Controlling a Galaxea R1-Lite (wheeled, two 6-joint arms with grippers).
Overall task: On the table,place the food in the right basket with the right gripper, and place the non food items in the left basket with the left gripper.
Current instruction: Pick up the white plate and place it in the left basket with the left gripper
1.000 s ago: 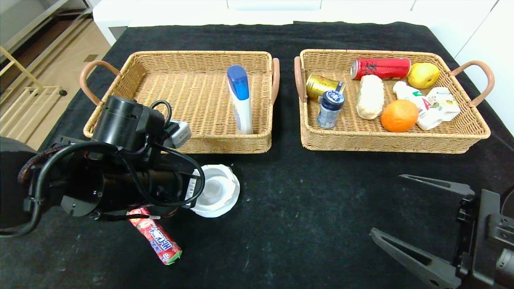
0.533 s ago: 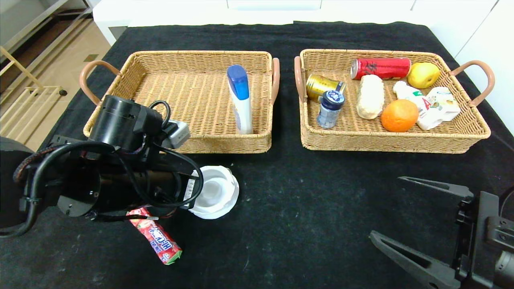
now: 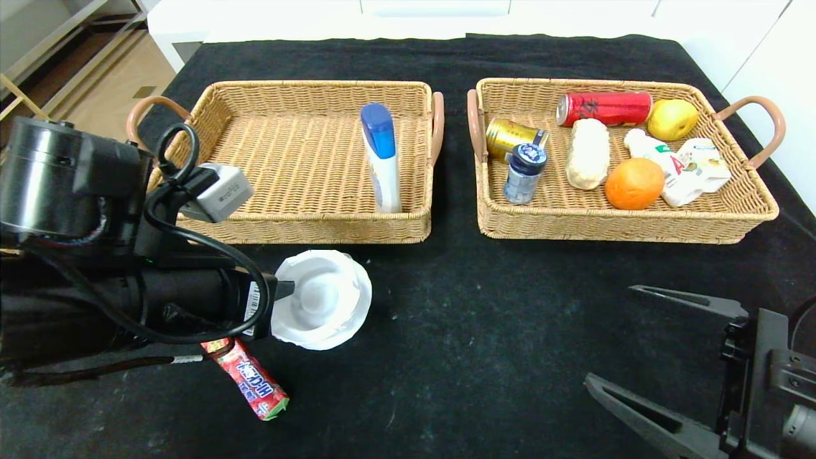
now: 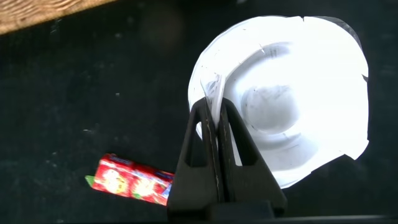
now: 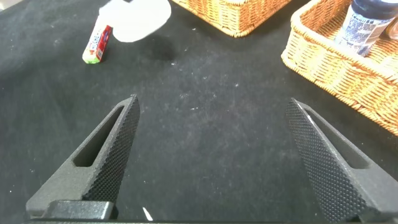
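White plastic lid [image 3: 322,298] is pinched at its rim by the left end effector [image 4: 213,127], clear of the bench [image 3: 459,306]. Carry it level over the left basket [image 3: 299,153] wall before letting go. Right end effector [image 5: 214,158] idles, jaws apart.

The left gripper [image 3: 280,290] pinches the rim of a white paper plate [image 3: 322,299], which tilts above the black table [image 3: 484,331] just in front of the left basket [image 3: 299,223]. A blue-capped tube [image 3: 381,156] lies in that basket. A red candy packet [image 3: 252,381] lies on the cloth beneath the arm. The right basket [image 3: 612,226] holds cans, a small bottle, bread, an orange and a yellow fruit. The right gripper [image 3: 663,363] hovers wide apart near the table's front right.
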